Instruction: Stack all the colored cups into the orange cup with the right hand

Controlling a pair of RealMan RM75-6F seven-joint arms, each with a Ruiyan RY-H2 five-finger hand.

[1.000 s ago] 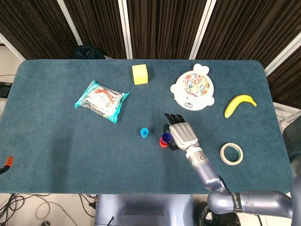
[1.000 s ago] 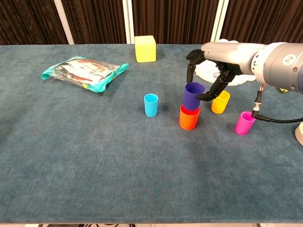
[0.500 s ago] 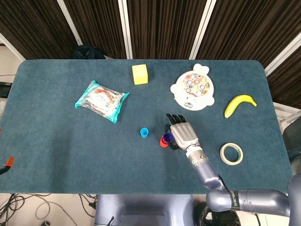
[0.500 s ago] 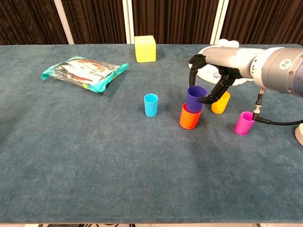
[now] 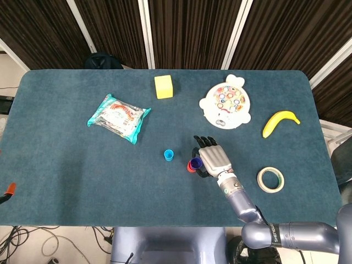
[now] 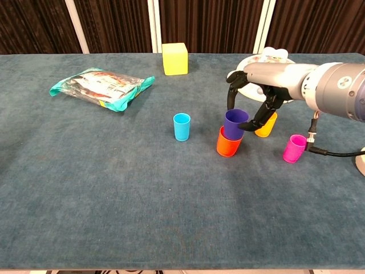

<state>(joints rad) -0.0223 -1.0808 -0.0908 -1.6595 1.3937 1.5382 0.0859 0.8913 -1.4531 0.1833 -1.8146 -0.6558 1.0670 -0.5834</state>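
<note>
The orange cup (image 6: 228,142) stands upright on the table (image 6: 114,188) and serves as the reference point. The purple cup (image 6: 234,124) sits partly inside the orange cup, its upper half above the orange rim, tilted slightly to the right. The right hand (image 6: 255,91) is directly above and to the right of the orange cup; its fingers (image 6: 230,94) curve down around the purple cup's rim, and contact appears to exist on both sides, clamping the cup. In the head view the right hand (image 5: 213,158) is just right of the stack, with the purple cup (image 5: 194,163) visible at its left edge. The yellow cup (image 6: 264,125) stands just right of the orange cup, behind the fingers. The pink cup (image 6: 294,148) stands further right of the orange cup. The blue cup (image 6: 182,126) stands left of the orange cup, apart from it. The left hand is outside the chest view, and only its fingertips show at the left edge of the head view
</note>
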